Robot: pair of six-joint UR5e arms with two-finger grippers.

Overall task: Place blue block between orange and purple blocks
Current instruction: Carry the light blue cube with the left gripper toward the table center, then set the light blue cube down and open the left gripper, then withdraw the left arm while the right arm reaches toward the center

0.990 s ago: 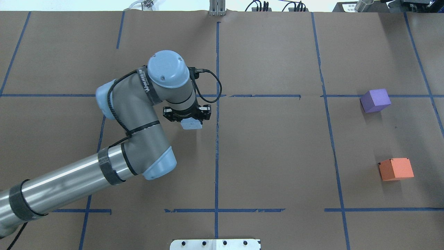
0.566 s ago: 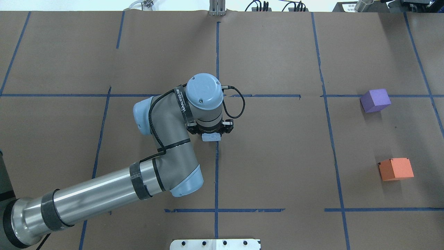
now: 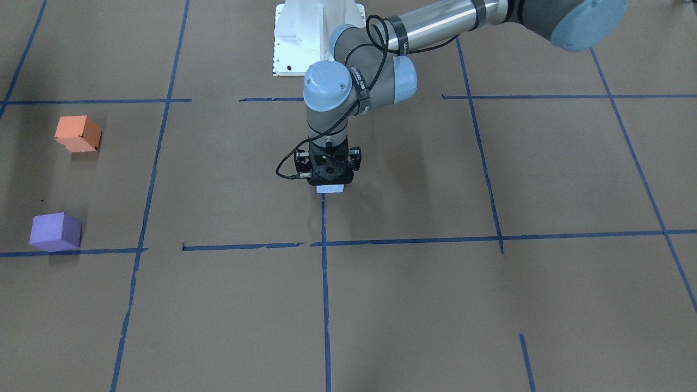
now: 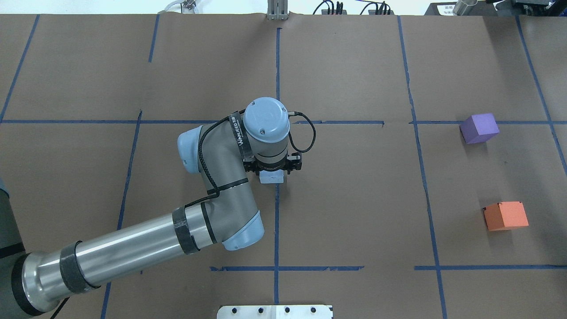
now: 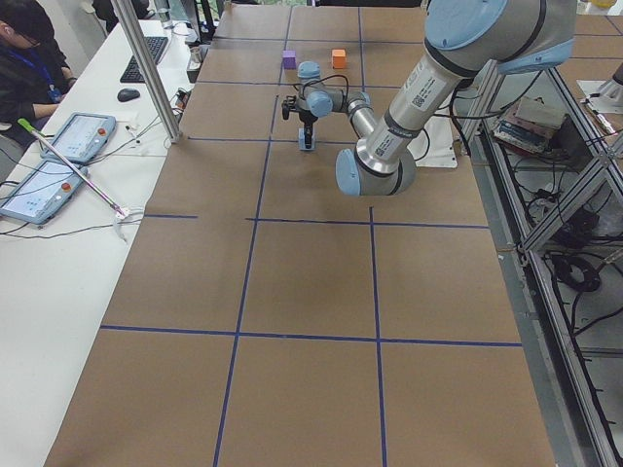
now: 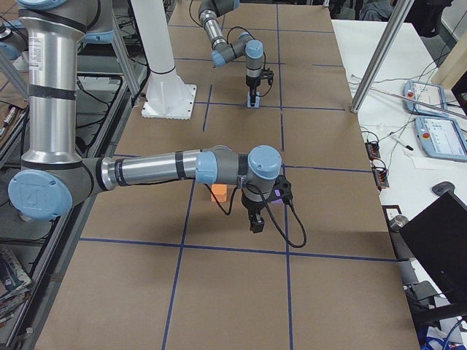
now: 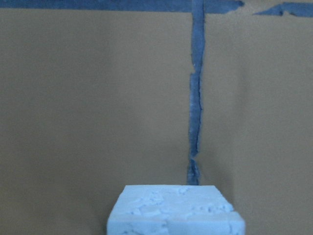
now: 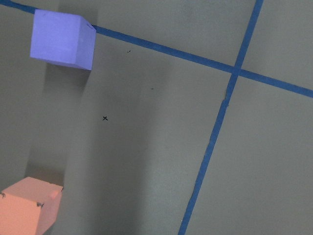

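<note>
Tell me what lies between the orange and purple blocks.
Only bare brown paper between orange block and purple block, as overhead and right wrist views show. The blue block is not there yet.

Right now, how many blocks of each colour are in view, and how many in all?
blue block: 1
orange block: 1
purple block: 1
Total: 3
</note>
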